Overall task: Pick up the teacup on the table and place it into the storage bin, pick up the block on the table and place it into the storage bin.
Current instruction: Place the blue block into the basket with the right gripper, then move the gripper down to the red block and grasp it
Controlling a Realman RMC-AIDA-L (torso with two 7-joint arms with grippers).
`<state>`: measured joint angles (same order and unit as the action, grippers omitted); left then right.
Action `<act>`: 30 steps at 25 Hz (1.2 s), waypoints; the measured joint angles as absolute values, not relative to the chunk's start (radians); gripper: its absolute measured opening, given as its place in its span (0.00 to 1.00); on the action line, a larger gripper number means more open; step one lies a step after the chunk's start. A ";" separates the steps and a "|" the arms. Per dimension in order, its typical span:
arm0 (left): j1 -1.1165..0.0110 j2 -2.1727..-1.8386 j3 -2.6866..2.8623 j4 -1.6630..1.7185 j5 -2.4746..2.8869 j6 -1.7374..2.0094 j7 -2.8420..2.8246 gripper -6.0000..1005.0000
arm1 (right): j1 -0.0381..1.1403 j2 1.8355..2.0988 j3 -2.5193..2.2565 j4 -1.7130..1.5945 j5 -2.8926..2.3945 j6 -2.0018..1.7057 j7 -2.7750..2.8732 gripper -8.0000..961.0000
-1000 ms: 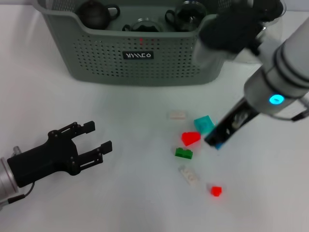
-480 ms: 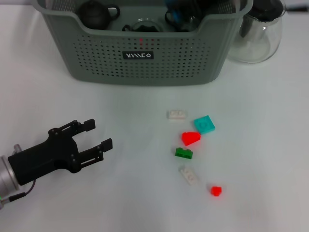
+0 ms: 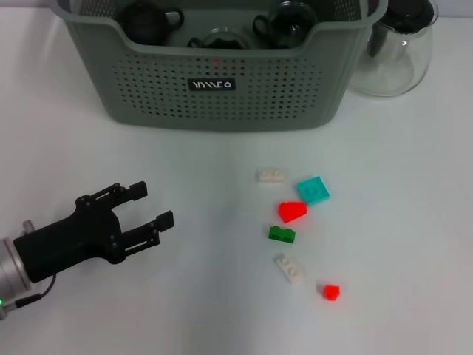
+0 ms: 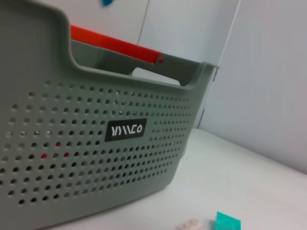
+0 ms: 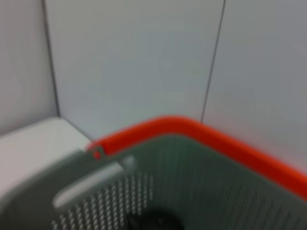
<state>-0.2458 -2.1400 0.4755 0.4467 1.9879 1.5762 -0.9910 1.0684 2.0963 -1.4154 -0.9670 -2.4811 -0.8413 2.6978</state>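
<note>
- Nearest the robot, the left gripper [image 3: 146, 211] rests low over the white table [image 3: 414, 222] with its jaws parted and nothing between them, well apart from the loose bricks.
- The small red block [image 3: 330, 291] and the white brick [image 3: 289, 268] lie close to each other; a wide grasp aimed at one could nudge or catch the other.
- Just beyond, the green brick [image 3: 281, 234], the red wedge block [image 3: 291, 211] and the teal plate [image 3: 313, 190] sit almost touching, so fingers coming down there would likely scatter the cluster or lift two pieces.
- A second white brick [image 3: 270, 175] is flat and pale against the table, so it looks easy to miss or to slip off.
- Farther back stands the storage bin [image 3: 222, 103], with dark teaware, seemingly teacups [image 3: 148, 21], already inside; no teacup shows on the table.
- The right gripper is about half closed. Its wrist camera looks down at the bin's orange rim [image 5: 192, 129]; a low pass could clip it.
- The glass pitcher [image 3: 392, 52] stands just beside the bin and could be knocked.
</note>
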 joint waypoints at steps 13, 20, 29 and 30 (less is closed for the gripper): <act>-0.250 -2.140 0.475 0.437 1.988 1.586 -0.993 0.76 | 1.300 2.093 -1.360 -0.532 -2.493 -0.733 2.643 0.45; -0.246 -2.140 0.467 0.437 1.987 1.598 -0.993 0.76 | 1.091 2.091 -1.297 -0.897 -2.394 -0.861 2.629 0.61; -0.236 -2.135 0.448 0.444 1.993 1.615 -0.992 0.76 | 0.640 2.025 -1.060 -1.503 -1.944 -1.551 2.321 0.77; -0.234 -2.133 0.448 0.446 1.993 1.615 -0.992 0.76 | 0.573 2.012 -1.034 -1.547 -1.936 -1.704 2.255 0.77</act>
